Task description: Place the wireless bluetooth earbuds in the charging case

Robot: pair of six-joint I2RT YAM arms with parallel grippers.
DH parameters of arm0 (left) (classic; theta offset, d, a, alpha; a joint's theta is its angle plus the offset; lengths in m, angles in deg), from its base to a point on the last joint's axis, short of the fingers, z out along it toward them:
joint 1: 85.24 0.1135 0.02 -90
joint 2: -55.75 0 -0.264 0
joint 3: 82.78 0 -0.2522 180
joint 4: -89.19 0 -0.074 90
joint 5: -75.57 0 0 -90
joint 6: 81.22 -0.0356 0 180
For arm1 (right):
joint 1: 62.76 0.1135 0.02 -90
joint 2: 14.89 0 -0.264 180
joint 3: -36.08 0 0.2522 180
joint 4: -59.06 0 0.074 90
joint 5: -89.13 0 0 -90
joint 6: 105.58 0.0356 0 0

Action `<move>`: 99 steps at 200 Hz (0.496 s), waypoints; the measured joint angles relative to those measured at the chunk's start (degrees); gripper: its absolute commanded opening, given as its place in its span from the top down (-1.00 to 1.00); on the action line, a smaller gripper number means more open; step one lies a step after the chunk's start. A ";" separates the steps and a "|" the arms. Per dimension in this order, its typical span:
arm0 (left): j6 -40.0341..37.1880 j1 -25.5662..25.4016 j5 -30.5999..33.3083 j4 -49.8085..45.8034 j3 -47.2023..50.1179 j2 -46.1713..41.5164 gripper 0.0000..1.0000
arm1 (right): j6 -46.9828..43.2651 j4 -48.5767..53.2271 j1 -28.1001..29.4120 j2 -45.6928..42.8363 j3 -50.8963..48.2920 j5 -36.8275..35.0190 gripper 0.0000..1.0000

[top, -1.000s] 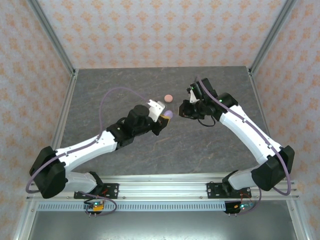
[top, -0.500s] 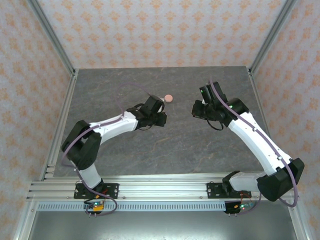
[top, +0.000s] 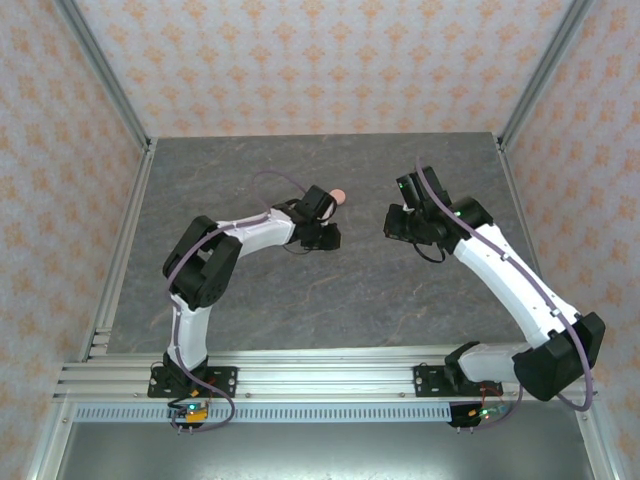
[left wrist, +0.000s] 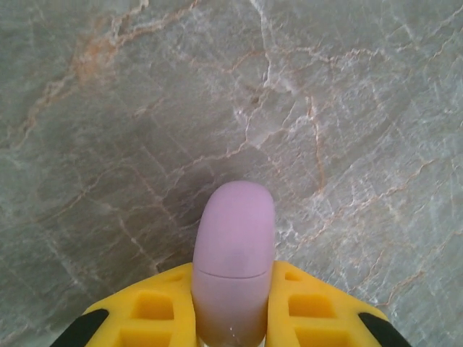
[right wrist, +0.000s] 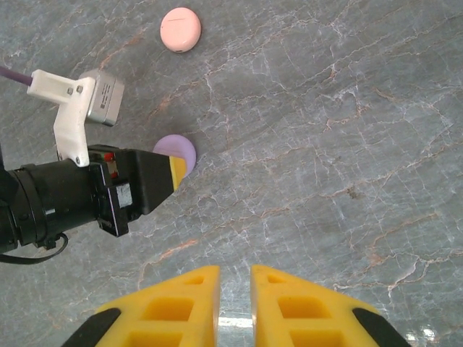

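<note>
My left gripper (left wrist: 233, 278) is shut on a closed lilac charging case (left wrist: 234, 249), a rounded shell with its lid seam showing between the yellow fingers (left wrist: 155, 303). The right wrist view shows that same case (right wrist: 178, 150) poking out of the left gripper (right wrist: 173, 173) just above the table. A second, pale pink charging case (right wrist: 180, 29) (top: 340, 195) lies closed on the table beyond it. My right gripper (right wrist: 234, 282) (top: 400, 222) hovers to the right, its jaws almost together with nothing between them. The earbuds are out of view.
The grey marbled tabletop (top: 420, 290) stretches between metal frame posts and patterned walls. The left arm (top: 215, 255) is folded back, with its purple cable looping above it. Bare table lies between the two grippers and in front of them.
The left arm folded its elbow back toward its base while its gripper stayed near the pink case, still holding the lilac case. The right gripper pulled away to the right.
</note>
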 measured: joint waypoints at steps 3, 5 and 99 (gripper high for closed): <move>0.02 0.00 -0.24 0.00 -0.33 0.24 0.80 | 0.00 -0.04 0.00 0.07 0.00 0.00 0.62; 0.02 0.00 -0.39 -0.07 -0.52 0.37 0.80 | 0.00 -0.04 0.00 0.13 0.00 0.00 0.62; -0.57 0.00 -0.02 -3.45 -3.63 2.49 -0.06 | 0.00 -0.07 0.00 0.96 0.00 0.09 0.48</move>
